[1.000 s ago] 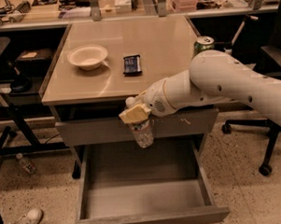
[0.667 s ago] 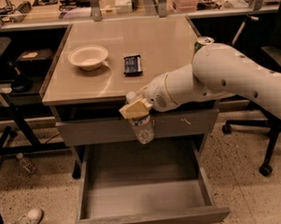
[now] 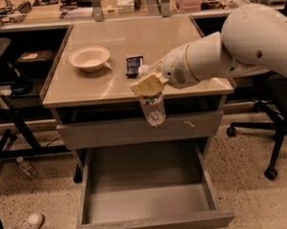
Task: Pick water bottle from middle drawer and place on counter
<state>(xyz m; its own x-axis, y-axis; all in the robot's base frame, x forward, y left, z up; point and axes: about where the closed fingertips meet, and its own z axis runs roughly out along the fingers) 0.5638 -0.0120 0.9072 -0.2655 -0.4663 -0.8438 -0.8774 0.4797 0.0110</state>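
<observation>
Camera view: white arm (image 3: 236,45) reaches in from the right, over the front right corner of the beige surface (image 3: 123,86). Middle drawer (image 3: 142,202) stands pulled out below, smooth grey inside showing. Scratched drawer front (image 3: 111,133) sits shut above it. White bowl (image 3: 89,58) rests on the surface, left of centre. Tool (image 3: 150,82) is at the surface's front edge, tan fingers (image 3: 144,86) clamped on the neck of the water bottle (image 3: 153,109). Bottle hangs roughly upright before the scratched front, above the open drawer, not resting on the surface. Dark packet (image 3: 134,65) lies right of the bowl.
</observation>
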